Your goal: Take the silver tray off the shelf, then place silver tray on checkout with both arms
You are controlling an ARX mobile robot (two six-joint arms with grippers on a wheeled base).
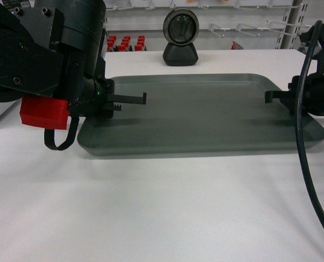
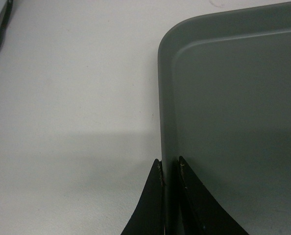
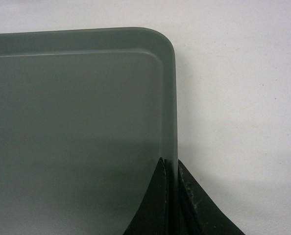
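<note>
Standing at the far edge of the white table (image 1: 151,207), a black-and-silver round-headed scanner (image 1: 180,37) sits just behind the silver tray (image 1: 200,114), with white shelves (image 1: 244,13) and small red items (image 1: 125,43) further back. A red block (image 1: 43,113) and a black strap loop hang from the left arm, and a thick black cable (image 1: 306,153) crosses the right side of the head view. The tray is matte grey-silver, rectangular with rounded corners and a low raised rim, lying flat on the smooth table. The left tool (image 2: 169,196) pinches the tray's left rim between its black fingers (one inside, one outside); the right tool (image 3: 172,196) pinches the right rim likewise. Bare table lies open in front of the tray.
</note>
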